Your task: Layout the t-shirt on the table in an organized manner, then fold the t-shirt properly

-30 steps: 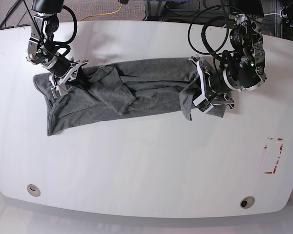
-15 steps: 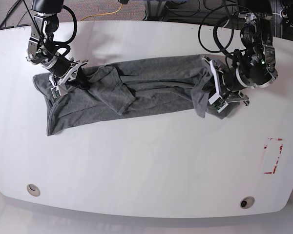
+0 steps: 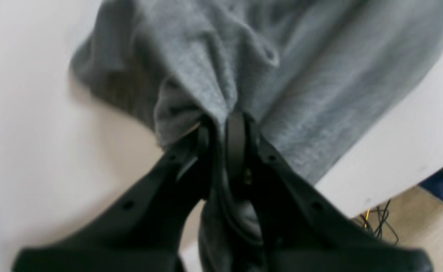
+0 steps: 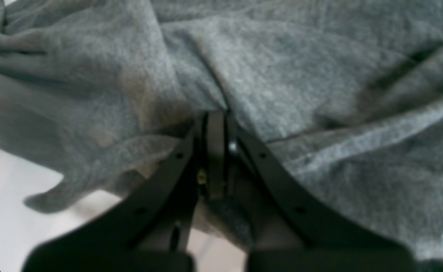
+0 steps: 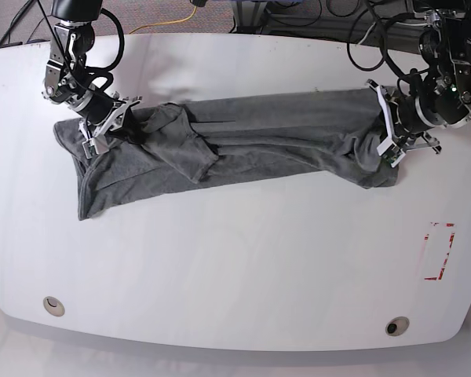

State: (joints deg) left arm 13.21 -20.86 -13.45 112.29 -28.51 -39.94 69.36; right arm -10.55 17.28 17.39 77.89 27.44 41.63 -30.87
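1. In the base view, the counter (image 5: pixel 235 267) is bare white across its whole lower half, down to two cable holes (image 5: pixel 53 305) and a red tape rectangle (image 5: pixel 440 251) at lower right.
2. The t-shirt (image 5: pixel 243 141) lies stretched in a rumpled band across the upper half, with its far edge near the counter's top rim.
3. My left end effector (image 5: pixel 390 145) is at the band's right end, pressed together on a pinch of the t-shirt.
4. My right end effector (image 5: pixel 102 129) is at upper left, pinching the t-shirt's bunched left end.
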